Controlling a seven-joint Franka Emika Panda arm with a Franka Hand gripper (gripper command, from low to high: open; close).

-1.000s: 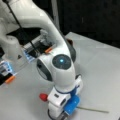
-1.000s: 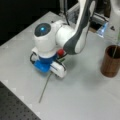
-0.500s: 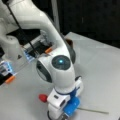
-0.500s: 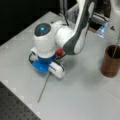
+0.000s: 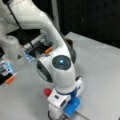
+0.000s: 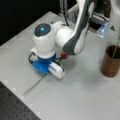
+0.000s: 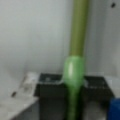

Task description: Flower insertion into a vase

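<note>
The flower lies flat on the pale grey tabletop, well apart from the plain copper-brown cylindrical vase at a front view's right. It is a thin green stem with a small red bloom. The bloom pokes out from under the arm in both front views, and the stem's free end trails toward a front view's bottom left. In the wrist view the stem runs straight up the middle, and a brighter green sleeve on it sits between the dark fingers. These press against both its sides with no gap showing, so they appear clenched on the flower.

The blue-and-white gripper sits low over the tabletop, right on the stem. Compared with a second ago the arm's wrist has stayed about as low, and less of the stem shows beyond it in a front view. That suggests the pick-up grip has been taken, though the flower is not yet lifted.

The vase already holds another slim green stalk leaning out of its dark mouth, so part of the work seems done
</note>
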